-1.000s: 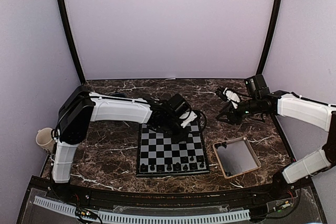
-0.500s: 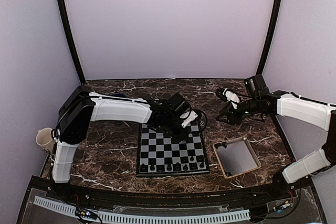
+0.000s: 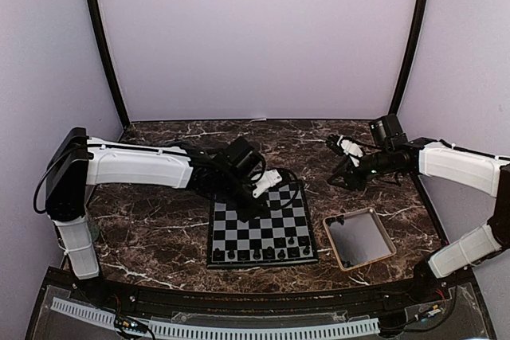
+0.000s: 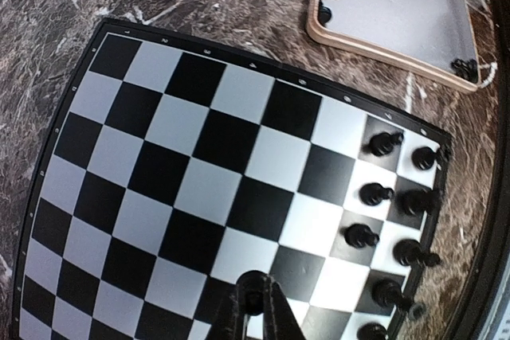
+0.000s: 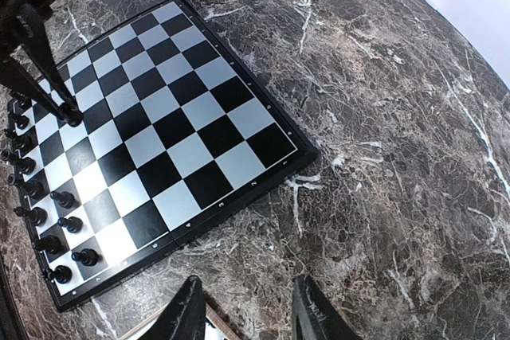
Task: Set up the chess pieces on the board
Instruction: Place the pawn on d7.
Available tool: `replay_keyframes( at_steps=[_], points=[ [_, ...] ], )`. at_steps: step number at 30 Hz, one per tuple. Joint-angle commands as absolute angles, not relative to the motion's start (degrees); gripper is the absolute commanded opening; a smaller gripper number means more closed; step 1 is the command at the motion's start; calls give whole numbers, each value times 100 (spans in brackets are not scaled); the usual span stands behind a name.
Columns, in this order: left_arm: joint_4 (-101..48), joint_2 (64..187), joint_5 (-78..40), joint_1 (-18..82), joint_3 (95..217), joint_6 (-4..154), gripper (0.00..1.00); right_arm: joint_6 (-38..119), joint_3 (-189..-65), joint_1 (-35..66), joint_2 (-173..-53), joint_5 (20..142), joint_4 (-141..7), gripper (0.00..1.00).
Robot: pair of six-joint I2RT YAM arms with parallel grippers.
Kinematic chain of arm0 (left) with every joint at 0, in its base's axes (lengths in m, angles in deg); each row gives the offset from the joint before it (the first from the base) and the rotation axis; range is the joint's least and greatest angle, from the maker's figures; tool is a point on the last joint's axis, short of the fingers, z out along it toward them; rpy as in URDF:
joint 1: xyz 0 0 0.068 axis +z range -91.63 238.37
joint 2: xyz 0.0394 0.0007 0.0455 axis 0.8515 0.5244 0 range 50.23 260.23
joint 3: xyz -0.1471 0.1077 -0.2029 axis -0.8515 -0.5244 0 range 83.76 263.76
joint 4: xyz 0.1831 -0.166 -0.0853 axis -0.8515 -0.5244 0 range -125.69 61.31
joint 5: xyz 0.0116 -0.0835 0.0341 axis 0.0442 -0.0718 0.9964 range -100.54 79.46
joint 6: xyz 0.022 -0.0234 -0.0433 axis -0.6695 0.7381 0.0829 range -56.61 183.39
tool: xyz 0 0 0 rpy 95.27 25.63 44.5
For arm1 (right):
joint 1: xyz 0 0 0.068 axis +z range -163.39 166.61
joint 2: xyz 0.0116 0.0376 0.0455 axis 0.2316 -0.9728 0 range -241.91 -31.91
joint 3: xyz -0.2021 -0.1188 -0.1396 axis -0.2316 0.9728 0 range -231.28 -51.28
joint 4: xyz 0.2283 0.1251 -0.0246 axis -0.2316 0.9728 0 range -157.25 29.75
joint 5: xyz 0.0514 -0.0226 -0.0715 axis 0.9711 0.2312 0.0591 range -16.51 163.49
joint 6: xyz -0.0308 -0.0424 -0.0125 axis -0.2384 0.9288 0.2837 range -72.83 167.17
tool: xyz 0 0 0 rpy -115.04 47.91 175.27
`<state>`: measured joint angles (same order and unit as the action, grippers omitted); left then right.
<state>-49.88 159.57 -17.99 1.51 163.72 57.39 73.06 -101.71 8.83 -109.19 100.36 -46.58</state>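
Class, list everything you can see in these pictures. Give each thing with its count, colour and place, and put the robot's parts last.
board: one, black and pale grey squares, middle of the table.
chess pieces: about a dozen, black, in two rows along the board's near edge; at least three more lie in the tray.
tray: one, tan rim and grey floor, right of the board.
table: one, dark brown marble.
left claw: one, dark, low over the board, seemingly shut on one of the chess pieces.
right claw: one, dark, open and empty, over the table beyond the tray.
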Motion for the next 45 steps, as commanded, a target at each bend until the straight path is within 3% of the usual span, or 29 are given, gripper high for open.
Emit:
replay_keyframes(
  at_steps=[1, 6, 19, 45],
  points=[
    [-4965, 15374, -2308, 103, 15725, 5151, 3, 7369, -10251, 868, -10985, 10001, -4706, 39],
    [-4767, 15408, -2663, 20, 15629, 5086, 4, 7365, -10276, 867, -11068, 10029, -4673, 39],
    [-4985, 16074, -2316, -289, 15935, 4753, 5, 7397, -10278, 867, -11116, 10037, -4652, 39],
    [-4861, 15816, -2692, -333, 15582, 4703, 14, 7382, -10339, 871, -11259, 10085, -4581, 39]
  ],
)
